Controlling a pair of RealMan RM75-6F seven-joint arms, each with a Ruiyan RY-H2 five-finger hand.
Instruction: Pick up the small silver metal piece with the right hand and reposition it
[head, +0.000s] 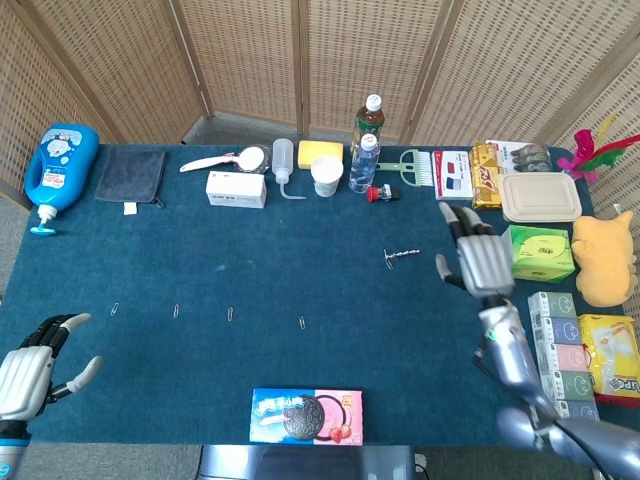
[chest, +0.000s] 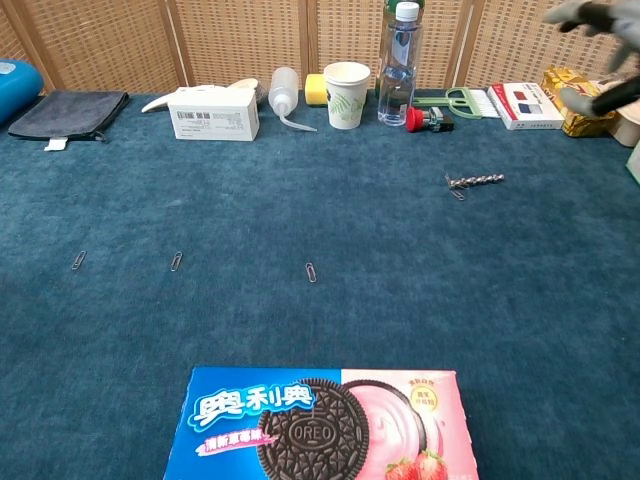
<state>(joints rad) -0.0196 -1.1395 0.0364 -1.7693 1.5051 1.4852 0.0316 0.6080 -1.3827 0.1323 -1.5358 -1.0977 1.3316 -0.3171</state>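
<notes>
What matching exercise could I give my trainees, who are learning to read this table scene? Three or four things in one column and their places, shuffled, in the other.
Things:
1. small silver metal piece
2. right hand
3. cookie box
4. blue bottle

Places:
A. near edge of the table, in the middle
B. far left corner of the table
C. lying alone on the cloth, right of centre
D. open, raised beside the green box

Pairs: 1-C, 2-D, 3-A, 4-B
</notes>
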